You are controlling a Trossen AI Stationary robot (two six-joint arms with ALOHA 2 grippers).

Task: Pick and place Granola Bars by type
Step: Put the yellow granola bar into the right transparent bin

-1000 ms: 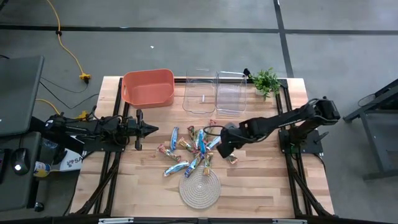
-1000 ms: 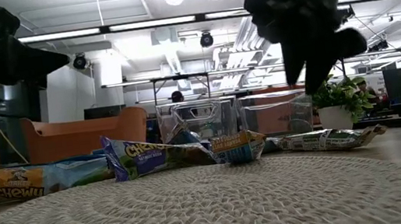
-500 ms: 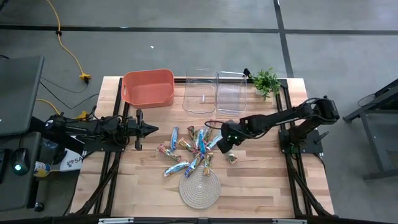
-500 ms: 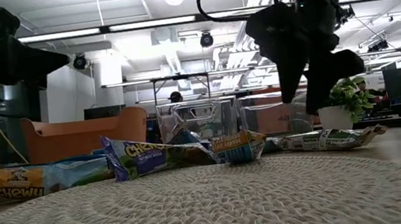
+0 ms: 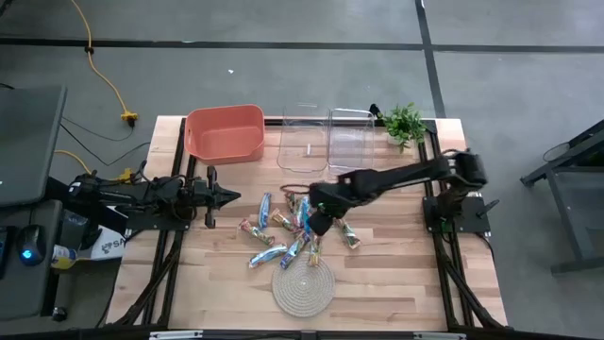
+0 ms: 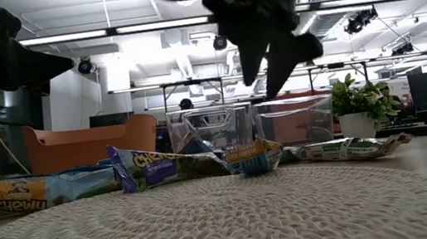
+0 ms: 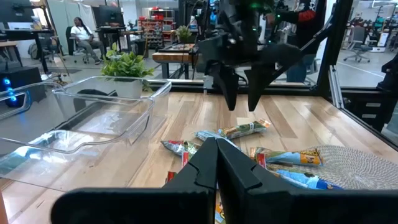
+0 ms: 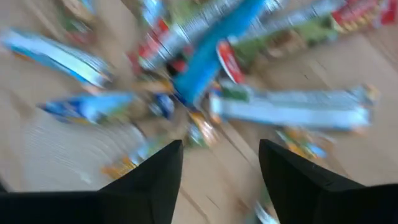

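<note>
Several granola bars (image 5: pixel 291 227) lie in a loose pile on the wooden table, in blue-silver, red-orange and greenish wrappers. They also show in the low view (image 6: pixel 170 166), the left wrist view (image 7: pixel 245 129) and the right wrist view (image 8: pixel 205 50). One bar (image 5: pixel 349 236) lies a little to the pile's right. My right gripper (image 5: pixel 319 219) hovers open above the pile's right part, fingers pointing down (image 6: pixel 269 65), touching nothing; its own view (image 8: pixel 217 180) is blurred. My left gripper (image 5: pixel 231 196) waits shut and empty at the table's left (image 7: pixel 216 163).
A round coiled rope mat (image 5: pixel 304 285) lies near the front edge. An orange bin (image 5: pixel 225 132) and two clear bins (image 5: pixel 304 144) (image 5: pixel 350 140) stand along the far edge, with a small potted plant (image 5: pixel 404 121) at the far right. Bare wood lies right of the pile.
My right gripper has gone toward the table's left edge, from beside the lone bar on the right to above the pile, and has stayed open. The bars have not moved.
</note>
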